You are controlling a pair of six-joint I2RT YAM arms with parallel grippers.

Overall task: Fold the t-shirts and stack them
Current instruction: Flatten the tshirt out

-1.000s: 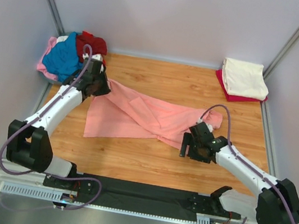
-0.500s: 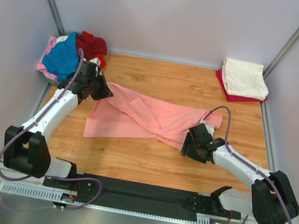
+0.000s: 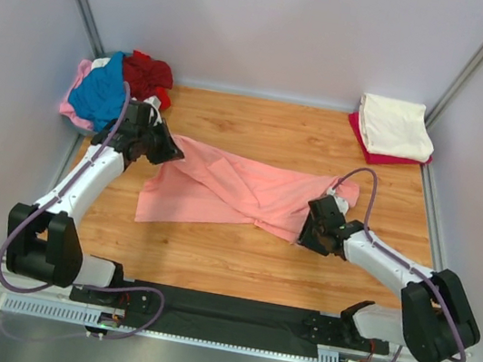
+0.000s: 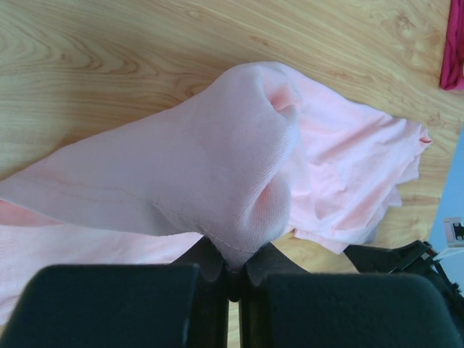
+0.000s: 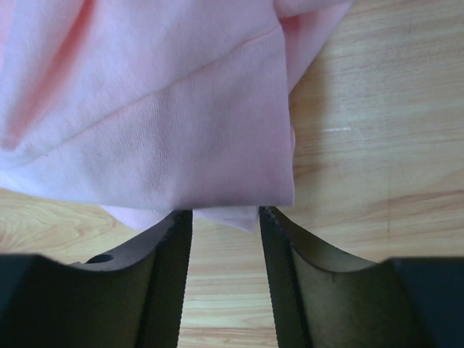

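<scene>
since a second ago the right gripper [image 3: 318, 230] has slid in toward the near right end of the shirt and its jaws have narrowed; the left arm has shifted only slightly. closest to the bases, bare wood of the table [image 3: 237, 268] runs between the two arms. the right gripper's jaws stand apart, with a hem corner of the salmon-pink t-shirt [image 3: 231, 189] just at the fingertips in the wrist view. whether the cloth touches them is hard to tell, and from overhead the gripper body hides that spot. the shirt lies rumpled across the middle of the table, twisted near its right end, and its folds make the sleeves hard to pick out. at its far left corner the left gripper [image 3: 166, 146] is pinched tight on a bunched ridge of the cloth, with the fabric draped over its fingertips. beyond, in the far left corner, a heap holds a blue t-shirt [image 3: 99, 96], a dark red t-shirt [image 3: 148, 73] and a pale pink t-shirt [image 3: 76, 86], all tangled and partly covering each other. in the far right corner a folded cream t-shirt [image 3: 396, 125] rests on a red folded t-shirt [image 3: 383, 157], of which only the edge shows.
</scene>
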